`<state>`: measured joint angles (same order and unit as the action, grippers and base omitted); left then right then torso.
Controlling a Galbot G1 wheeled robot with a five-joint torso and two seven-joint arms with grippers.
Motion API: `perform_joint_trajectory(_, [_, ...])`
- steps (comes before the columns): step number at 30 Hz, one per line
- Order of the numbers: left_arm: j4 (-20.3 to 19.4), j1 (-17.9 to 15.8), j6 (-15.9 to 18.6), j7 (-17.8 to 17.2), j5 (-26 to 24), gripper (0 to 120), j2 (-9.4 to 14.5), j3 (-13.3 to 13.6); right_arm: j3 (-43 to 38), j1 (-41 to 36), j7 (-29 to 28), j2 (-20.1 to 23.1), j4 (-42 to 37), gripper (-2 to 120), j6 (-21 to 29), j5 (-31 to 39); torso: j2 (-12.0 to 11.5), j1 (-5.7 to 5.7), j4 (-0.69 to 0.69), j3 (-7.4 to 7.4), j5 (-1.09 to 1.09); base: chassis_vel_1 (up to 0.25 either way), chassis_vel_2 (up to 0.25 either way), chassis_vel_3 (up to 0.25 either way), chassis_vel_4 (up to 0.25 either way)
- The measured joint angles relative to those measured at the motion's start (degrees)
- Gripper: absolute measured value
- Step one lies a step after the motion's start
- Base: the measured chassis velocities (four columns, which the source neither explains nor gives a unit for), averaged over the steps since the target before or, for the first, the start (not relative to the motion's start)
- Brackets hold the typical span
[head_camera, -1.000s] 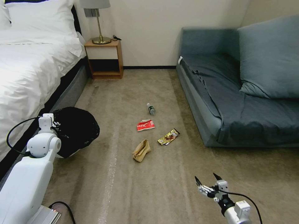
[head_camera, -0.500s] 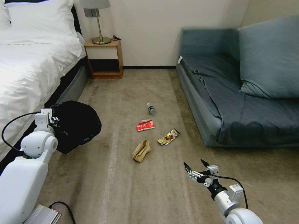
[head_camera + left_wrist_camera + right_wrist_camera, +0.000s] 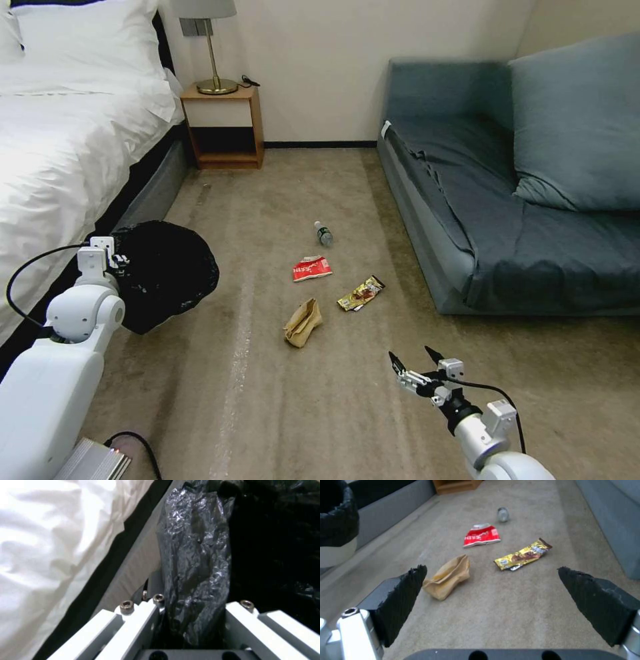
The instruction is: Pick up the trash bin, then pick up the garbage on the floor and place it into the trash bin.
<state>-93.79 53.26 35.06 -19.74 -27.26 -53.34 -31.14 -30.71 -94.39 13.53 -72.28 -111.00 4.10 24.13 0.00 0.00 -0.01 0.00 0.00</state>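
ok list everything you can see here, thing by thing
trash bin: one, white with black bag liner, held off the carpet beside the bed
paper bag: one, tan, crumpled, on the carpet
red-and-white wrapper: one, on the carpet beyond the paper bag
snack wrapper: one, gold-brown, on the carpet toward the sofa
bottle: one, clear with green label, lying farthest off
bed: one, white bedding, left
nightstand: one, wooden, with a brass lamp
sofa: one, blue-grey, right
left gripper: clamped on the bin's bag-covered rim
right gripper: open, above the carpet, short of the litter
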Motion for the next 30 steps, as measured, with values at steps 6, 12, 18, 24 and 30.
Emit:
perform_joint_trajectory(6, [0.07, 0.23, -0.52, 0.61, -0.47, 4, 0.55, -0.16, -0.28, 0.05, 2.21, -0.23, 0.77, 100, -0.68, -0.63, 0.0, 0.0, 0.0, 0.0, 0.0, 0.0, 0.0, 0.0, 0.0])
perform_joint_trajectory(12, [-0.24, 0.16, -0.18, 0.75, -1.29, 4, 1.35, -0.29, -0.16, 0.3, 2.68, -0.1, 1.27, 100, -0.74, -0.77, 0.0, 0.0, 0.01, 0.0, 0.0, 0.0, 0.0, 0.0, 0.0])
perform_joint_trajectory(18, [-0.31, -0.21, 0.08, 0.77, -1.58, 4, 1.79, -0.29, -0.76, 0.44, 3.13, 0.44, 1.31, 100, -0.79, -0.6, 0.0, 0.0, 0.01, 0.0, 0.0, -0.01, 0.01, 0.007, -0.01])
perform_joint_trajectory(24, [-0.28, -0.39, 0.34, 0.79, -1.78, 4, 1.92, -0.3, -0.74, 0.28, 3.23, 0.61, 1.42, 100, -1.0, -0.5, 0.0, 0.0, 0.0, 0.0, 0.0, -0.064, 0.066, 0.055, -0.063])
perform_joint_trajectory(30, [-0.26, -0.13, 0.37, 0.79, -1.89, 4, 1.89, -0.43, -0.75, 0.24, 3.33, 0.79, 1.71, 100, -1.25, -0.5, 0.0, 0.0, 0.0, 0.0, 0.0, -0.064, 0.051, 0.057, -0.039])
